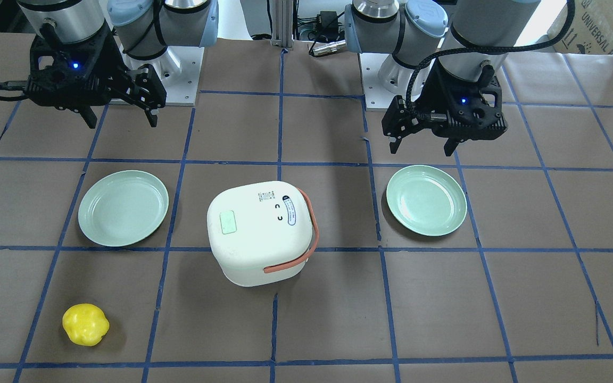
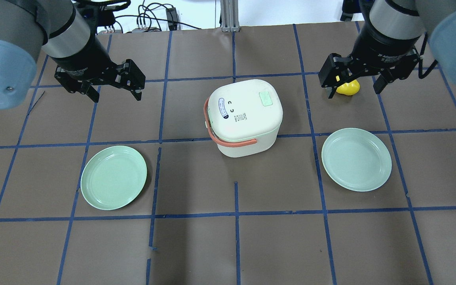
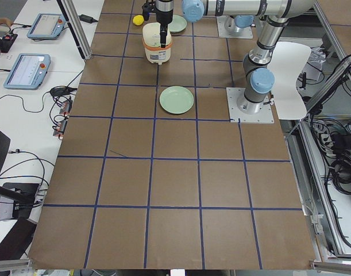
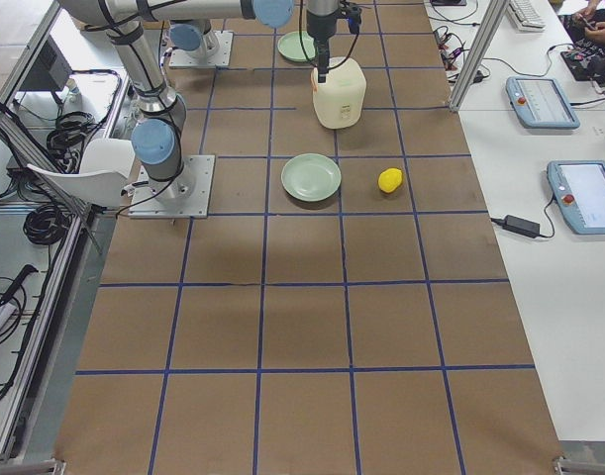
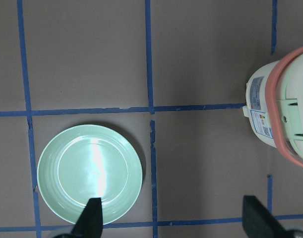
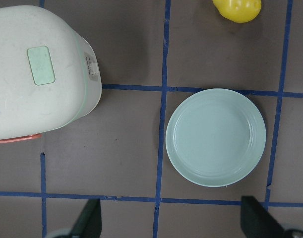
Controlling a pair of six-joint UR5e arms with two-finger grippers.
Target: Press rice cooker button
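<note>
The white rice cooker with an orange handle stands mid-table, lid shut. It also shows in the overhead view. Its pale green rectangular button sits on the lid top, also seen from overhead and in the right wrist view. My left gripper is open and empty, hovering to the cooker's left, apart from it. My right gripper is open and empty, hovering to the cooker's right. The left wrist view shows the cooker's side, its handle and part of its lid.
A green plate lies near my left gripper and another green plate lies near my right one. A yellow pepper lies at the far right, beyond the plate on that side. Blue tape lines grid the brown table.
</note>
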